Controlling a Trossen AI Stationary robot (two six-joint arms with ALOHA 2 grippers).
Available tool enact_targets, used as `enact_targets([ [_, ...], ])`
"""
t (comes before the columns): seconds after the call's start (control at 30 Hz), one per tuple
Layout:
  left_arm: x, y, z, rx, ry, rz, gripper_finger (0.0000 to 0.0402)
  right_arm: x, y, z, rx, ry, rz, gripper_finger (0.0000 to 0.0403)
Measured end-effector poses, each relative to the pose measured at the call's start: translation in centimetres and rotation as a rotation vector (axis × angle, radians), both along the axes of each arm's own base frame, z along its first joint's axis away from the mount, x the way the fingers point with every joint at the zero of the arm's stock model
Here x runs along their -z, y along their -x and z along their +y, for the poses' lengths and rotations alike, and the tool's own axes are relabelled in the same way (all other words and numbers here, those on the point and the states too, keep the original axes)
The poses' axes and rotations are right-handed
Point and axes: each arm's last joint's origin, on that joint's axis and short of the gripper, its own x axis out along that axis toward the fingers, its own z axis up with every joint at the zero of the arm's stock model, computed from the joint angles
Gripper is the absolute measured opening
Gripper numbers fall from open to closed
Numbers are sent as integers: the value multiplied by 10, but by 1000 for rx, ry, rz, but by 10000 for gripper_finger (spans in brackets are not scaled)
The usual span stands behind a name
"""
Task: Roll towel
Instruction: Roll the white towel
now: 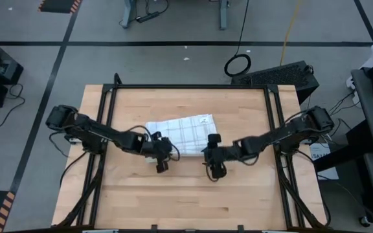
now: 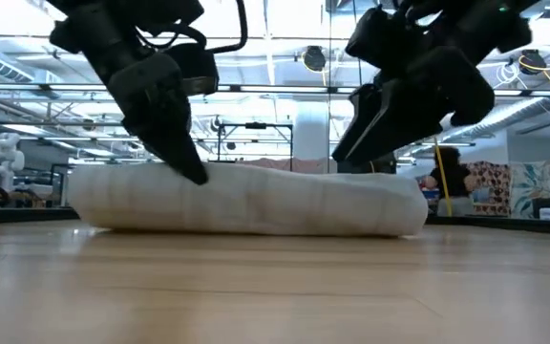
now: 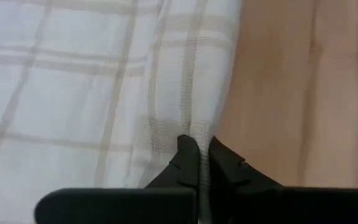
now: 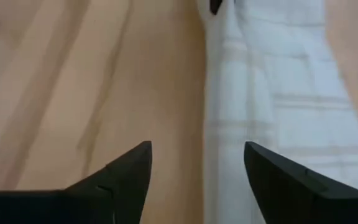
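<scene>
Two arms flank the towel, which lies as a folded, thick pad near the middle of the tabletop. On my left, the left end effector is pinched shut on the towel's near edge, a fold of checked cloth caught between its tips. On my right, the right end effector stands wide open and empty, just beside that same near edge. I judge the rolling barely begun: the cloth looks folded, not yet a roll, so most turns remain.
</scene>
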Motion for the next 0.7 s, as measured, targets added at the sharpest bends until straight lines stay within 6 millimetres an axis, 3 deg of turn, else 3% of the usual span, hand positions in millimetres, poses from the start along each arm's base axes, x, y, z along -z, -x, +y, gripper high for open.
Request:
enact_targets([
  [0.1, 1, 2, 12, 6, 67, 53, 9, 5, 0, 6, 58, 98, -6, 248],
  [0.23, 11, 3, 20, -6, 129, 131, 10, 15, -3, -3, 90, 125, 34, 237],
  [0.53, 18, 2, 22, -12, 149, 170, 12, 43, -16, -42, 94, -38, 145, 159],
  [0.7, 16, 3, 22, -18, 132, 166, 25, 46, -18, -66, 90, -243, 168, 92],
])
